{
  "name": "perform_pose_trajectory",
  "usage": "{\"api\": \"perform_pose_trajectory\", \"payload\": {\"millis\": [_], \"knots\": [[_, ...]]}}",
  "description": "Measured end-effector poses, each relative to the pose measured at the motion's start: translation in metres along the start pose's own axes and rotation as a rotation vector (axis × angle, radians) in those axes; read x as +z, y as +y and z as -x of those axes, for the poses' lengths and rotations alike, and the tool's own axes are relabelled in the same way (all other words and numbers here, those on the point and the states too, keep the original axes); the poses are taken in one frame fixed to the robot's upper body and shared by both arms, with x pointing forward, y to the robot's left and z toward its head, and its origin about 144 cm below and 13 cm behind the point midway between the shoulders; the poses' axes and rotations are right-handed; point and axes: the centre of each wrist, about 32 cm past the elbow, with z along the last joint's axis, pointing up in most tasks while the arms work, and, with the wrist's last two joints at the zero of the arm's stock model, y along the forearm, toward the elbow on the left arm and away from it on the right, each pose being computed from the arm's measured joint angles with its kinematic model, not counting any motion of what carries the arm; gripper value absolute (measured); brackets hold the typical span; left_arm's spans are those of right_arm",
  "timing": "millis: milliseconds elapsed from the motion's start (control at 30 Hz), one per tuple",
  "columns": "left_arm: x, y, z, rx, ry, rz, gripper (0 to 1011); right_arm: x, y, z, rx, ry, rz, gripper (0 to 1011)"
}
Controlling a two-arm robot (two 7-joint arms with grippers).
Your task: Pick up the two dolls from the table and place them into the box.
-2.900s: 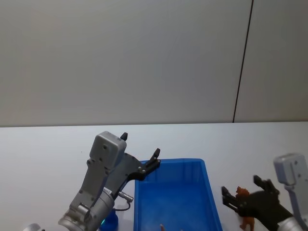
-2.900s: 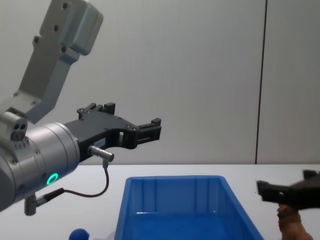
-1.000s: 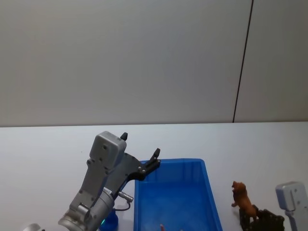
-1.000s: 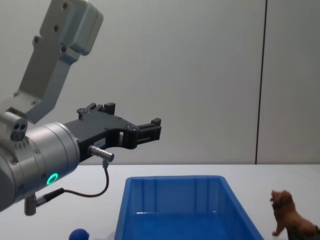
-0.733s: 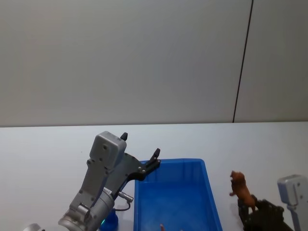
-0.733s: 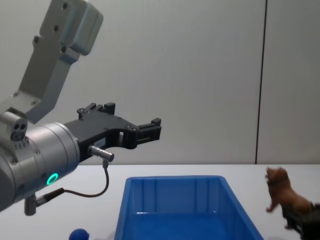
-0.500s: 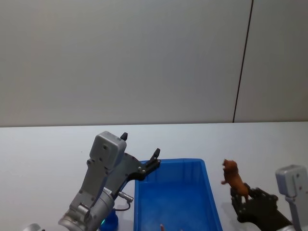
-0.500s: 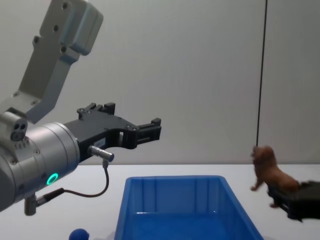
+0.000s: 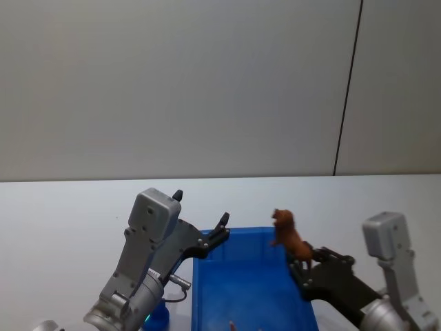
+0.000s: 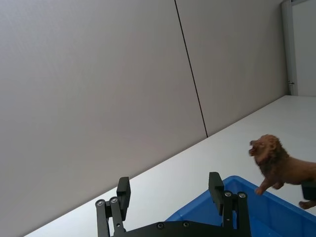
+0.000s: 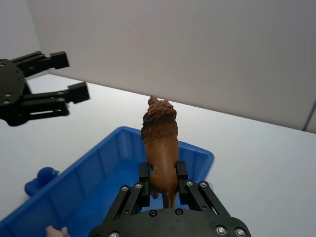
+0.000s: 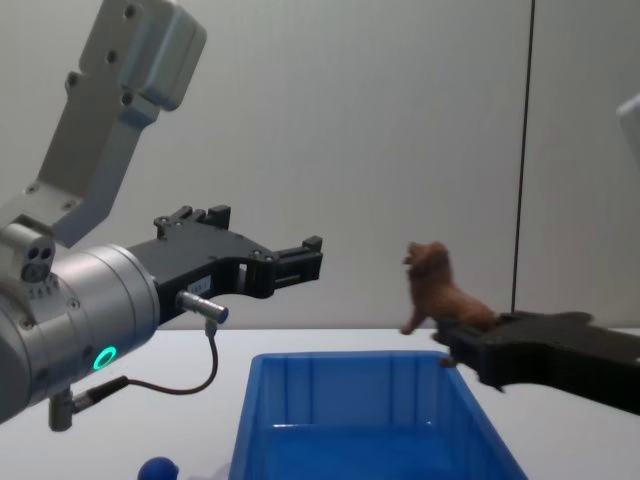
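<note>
- The blue toy (image 12: pixel 158 467) sits nearest, on the table (image 9: pixel 62 207) just beside the near left side of the box (image 12: pixel 350 357). The chest view catches its rounded top at the lower edge. The right wrist view shows it standing outside the box's left wall.
- On the box floor at the near end, the head and right wrist views show a small pinkish piece (image 11: pixel 54 230), with too little of it in sight to tell what it is. The chest view shows the box's ribbed inner walls from the side.
- The right gripper (image 11: pixel 162 174) reaches in from the right, its fingers closed narrowly on the hindquarters of the lion doll (image 12: pixel 435 290). The right wrist view shows one finger on each flank.
- The lion doll is held in the air above the far right part of the box, with its head raised and turned to the left. The chest view, seeing it from the side, shows a gap between its front paws and the rim.
- The left gripper (image 10: pixel 169 190) hangs raised above the table near the box's far left corner, its fingers spread wide and holding nothing. The left wrist view shows the lion doll to the right of them both.
- The table is plain white and runs wide on both sides and on past the box to the wall (image 9: pixel 172 83).
- The wall is pale grey, with one dark vertical seam (image 9: pixel 348 89) towards the right.
- Counted: two dolls, one box, two grippers, one pinkish piece.
</note>
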Motion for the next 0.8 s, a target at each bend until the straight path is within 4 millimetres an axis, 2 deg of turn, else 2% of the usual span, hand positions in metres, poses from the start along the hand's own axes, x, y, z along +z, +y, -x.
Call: {"api": "perform_pose_trajectory", "payload": {"millis": [133, 333, 400, 433, 567, 667, 800], "knots": [[0.0, 0.0, 0.0, 0.0, 0.0, 0.0, 1001, 0.003, 0.01, 0.002, 0.04, 0.008, -0.001, 312], [0.0, 0.0, 0.0, 0.0, 0.0, 0.0, 1001, 0.005, 0.021, 0.004, 0.073, 0.02, 0.009, 520], [0.0, 0.0, 0.0, 0.0, 0.0, 0.0, 1001, 0.005, 0.023, 0.004, 0.076, 0.021, 0.011, 561], [0.0, 0.0, 0.0, 0.0, 0.0, 0.0, 1001, 0.005, 0.025, 0.005, 0.077, 0.023, 0.013, 623], [0.0, 0.0, 0.0, 0.0, 0.0, 0.0, 1001, 0.006, 0.027, 0.005, 0.071, 0.025, 0.016, 723], [0.0, 0.0, 0.0, 0.0, 0.0, 0.0, 1001, 0.007, 0.028, 0.005, 0.055, 0.024, 0.018, 846], [0.0, 0.0, 0.0, 0.0, 0.0, 0.0, 1001, 0.007, 0.027, 0.004, 0.032, 0.022, 0.016, 920]]}}
